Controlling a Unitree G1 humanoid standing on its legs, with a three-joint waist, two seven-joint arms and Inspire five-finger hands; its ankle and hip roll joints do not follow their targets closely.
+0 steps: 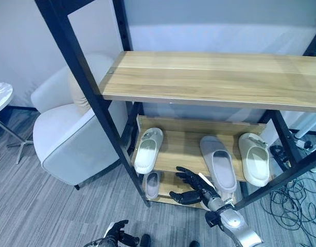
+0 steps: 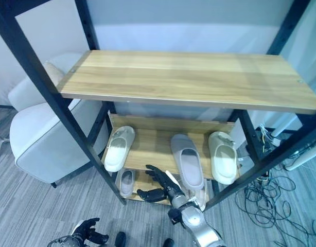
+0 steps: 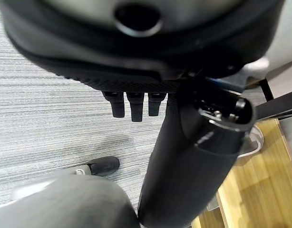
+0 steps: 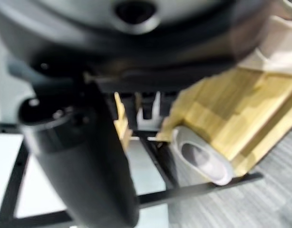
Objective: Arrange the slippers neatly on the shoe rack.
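The shoe rack (image 1: 214,77) has a bare wooden top shelf. On its middle shelf lie a white slipper (image 1: 148,149) at the left, a grey slipper (image 1: 218,162) in the middle and a cream slipper (image 1: 253,158) at the right, all pointing inward. A small grey slipper (image 1: 152,184) lies on the bottom shelf; it is also in the right wrist view (image 4: 203,159). My right hand (image 1: 198,189) hovers open in front of the bottom shelf, just right of that slipper, holding nothing. My left hand (image 1: 118,235) hangs low near the floor, fingers relaxed and empty.
A white armchair (image 1: 65,134) stands close against the rack's left side. A small round table (image 1: 1,98) is at the far left. Loose cables (image 1: 297,200) lie on the floor by the rack's right legs. Grey carpet lies in front.
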